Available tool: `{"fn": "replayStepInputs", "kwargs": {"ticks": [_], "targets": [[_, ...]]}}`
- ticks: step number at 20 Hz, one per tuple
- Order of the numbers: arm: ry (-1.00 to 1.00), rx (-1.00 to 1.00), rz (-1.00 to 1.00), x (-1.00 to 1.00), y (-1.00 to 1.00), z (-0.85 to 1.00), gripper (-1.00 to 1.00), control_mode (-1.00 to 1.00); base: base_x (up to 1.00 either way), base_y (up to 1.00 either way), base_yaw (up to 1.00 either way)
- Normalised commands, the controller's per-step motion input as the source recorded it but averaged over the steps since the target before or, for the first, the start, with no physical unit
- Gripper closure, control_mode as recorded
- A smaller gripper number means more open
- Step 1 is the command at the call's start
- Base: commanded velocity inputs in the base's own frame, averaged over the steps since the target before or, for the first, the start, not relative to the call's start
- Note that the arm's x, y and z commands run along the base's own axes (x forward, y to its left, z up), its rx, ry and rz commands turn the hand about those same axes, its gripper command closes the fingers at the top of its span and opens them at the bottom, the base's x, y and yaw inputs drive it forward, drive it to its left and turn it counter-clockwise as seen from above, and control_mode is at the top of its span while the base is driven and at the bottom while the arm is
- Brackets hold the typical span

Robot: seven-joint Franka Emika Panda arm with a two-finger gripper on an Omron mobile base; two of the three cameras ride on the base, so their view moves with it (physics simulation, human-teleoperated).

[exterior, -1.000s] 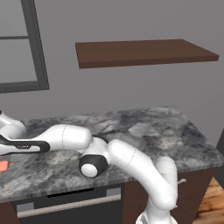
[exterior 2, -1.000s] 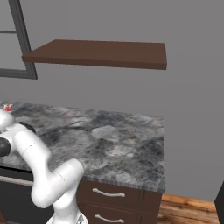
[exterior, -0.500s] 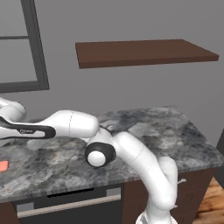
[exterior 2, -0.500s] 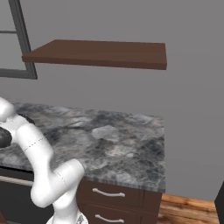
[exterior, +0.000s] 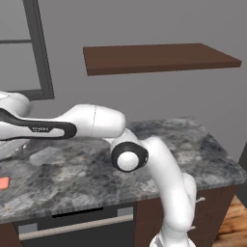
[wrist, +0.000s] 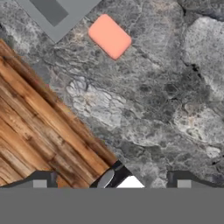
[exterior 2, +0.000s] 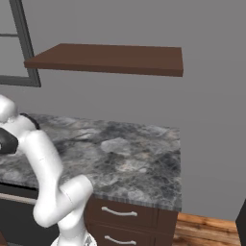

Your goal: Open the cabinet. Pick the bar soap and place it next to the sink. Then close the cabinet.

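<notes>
The bar soap (wrist: 109,36), a flat salmon-pink block, lies on the grey marble counter (wrist: 148,96) beside the grey sink (wrist: 52,11). In the left base view the bar soap (exterior: 2,183) shows at the far left edge of the counter. My gripper (wrist: 110,181) hangs above the counter's front edge, well apart from the soap; it is open and holds nothing. My arm (exterior: 72,123) reaches out past the left edge of the left base view. At the bottom of the hand view a dark edge with a grey handle (wrist: 107,177) sits below the counter; I cannot tell whether it belongs to the cabinet.
A brown wall shelf (exterior: 154,58) hangs over the counter (exterior: 193,144). A dark window frame (exterior: 38,48) is at the left. Brown drawer fronts with handles (exterior 2: 115,211) sit under the counter. Wooden floor (wrist: 39,135) lies beyond the counter's edge.
My arm has risen from low over the counter to well above it. The bar soap has stayed in place at the counter's left end.
</notes>
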Motion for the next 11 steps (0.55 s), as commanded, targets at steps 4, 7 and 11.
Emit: {"fn": "replayStepInputs", "kwargs": {"ticks": [4,7,11], "targets": [[-0.06,0.16,-0.18,-0.81,-1.0,0.08,-1.0,-1.0,0.0,0.0,0.0],[-0.03,0.11,-0.23,-0.57,-1.0,0.0,-1.0,-1.0,0.0,0.0,0.0],[-0.08,0.13,-0.24,-0.76,-1.0,0.12,-1.0,-1.0,0.0,0.0,0.0]]}}
